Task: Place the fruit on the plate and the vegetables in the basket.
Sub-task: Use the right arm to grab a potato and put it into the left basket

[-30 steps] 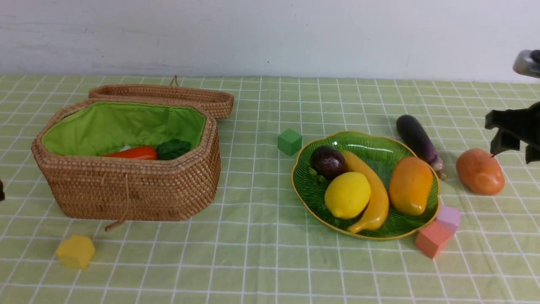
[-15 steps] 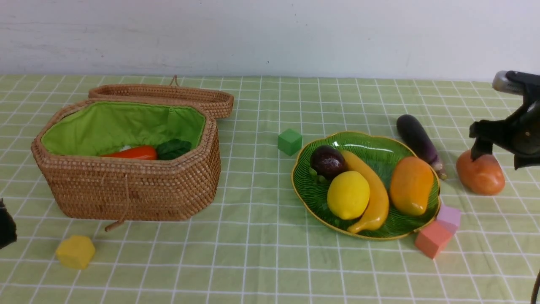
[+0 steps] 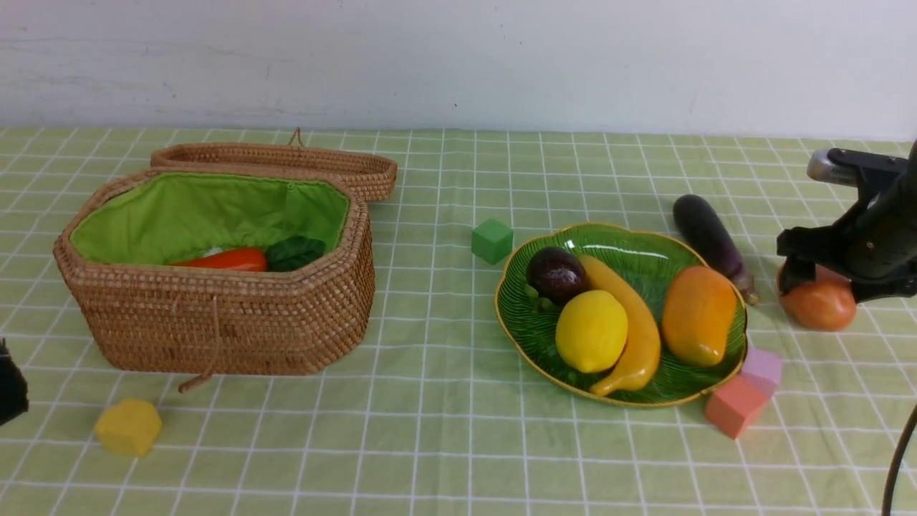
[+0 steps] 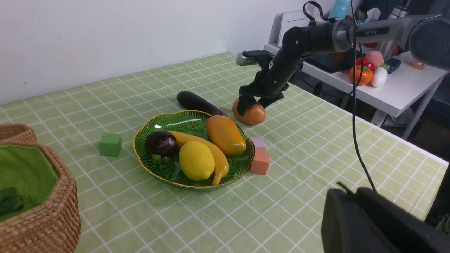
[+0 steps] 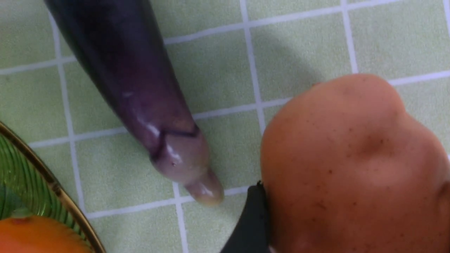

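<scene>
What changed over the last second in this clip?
The right end effector swung in from the right edge and came down over the potato, jaws spread either side of it; the potato still rests on the cloth. The left end effector edged further into the front view. The plate, fruit, eggplant, basket and blocks stayed put.

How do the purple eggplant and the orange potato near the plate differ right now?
The eggplant is long, slim and dark purple; the potato is rounder, stubbier and brownish-orange. The eggplant lies untouched with its tip close to the plate; the potato sits farther to the right, with the right gripper lowered over it, open jaws straddling it. Both rest on the tablecloth, neither yet in the basket.
</scene>
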Controlling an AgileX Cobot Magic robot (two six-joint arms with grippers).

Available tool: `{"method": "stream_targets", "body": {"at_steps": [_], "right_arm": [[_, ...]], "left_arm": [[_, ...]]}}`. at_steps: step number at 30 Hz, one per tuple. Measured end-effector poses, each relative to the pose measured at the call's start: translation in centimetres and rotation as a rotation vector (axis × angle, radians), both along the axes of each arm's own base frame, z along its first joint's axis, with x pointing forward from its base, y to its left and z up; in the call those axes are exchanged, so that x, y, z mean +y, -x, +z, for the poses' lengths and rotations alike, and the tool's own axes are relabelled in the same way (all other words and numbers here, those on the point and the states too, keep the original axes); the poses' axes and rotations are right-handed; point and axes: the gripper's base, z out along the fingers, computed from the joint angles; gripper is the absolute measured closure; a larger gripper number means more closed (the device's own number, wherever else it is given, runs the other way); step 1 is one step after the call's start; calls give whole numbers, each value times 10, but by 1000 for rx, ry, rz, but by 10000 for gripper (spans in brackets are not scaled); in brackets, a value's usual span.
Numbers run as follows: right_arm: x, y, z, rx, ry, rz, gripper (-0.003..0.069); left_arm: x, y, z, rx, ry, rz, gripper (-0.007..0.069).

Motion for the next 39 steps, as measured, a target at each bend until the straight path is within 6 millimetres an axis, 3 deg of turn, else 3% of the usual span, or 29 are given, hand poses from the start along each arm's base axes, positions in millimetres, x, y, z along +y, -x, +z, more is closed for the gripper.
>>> {"method": "stream_targets", "body": {"at_steps": [14, 18, 23, 30, 34, 39], "right_arm": [[1, -1, 1, -2, -8, 8, 50], [3, 6, 12, 17, -19, 25, 50], [5, 15, 42, -30, -21, 30, 50], [14, 25, 51, 26, -65, 56, 50], [59, 36, 92, -67, -158, 166, 52], [183, 62, 168, -282, -289, 569, 53]], "left_arm": [[0, 0, 0, -19, -17, -2, 588], [0, 0, 0, -20, -18, -2, 588], [0, 0, 0, -38, -34, -5, 585], [0, 0, 0, -45, -41, -2, 585], [3, -3, 0, -81, -81, 33, 584], [11, -11, 2, -126, -100, 154, 583]]}}
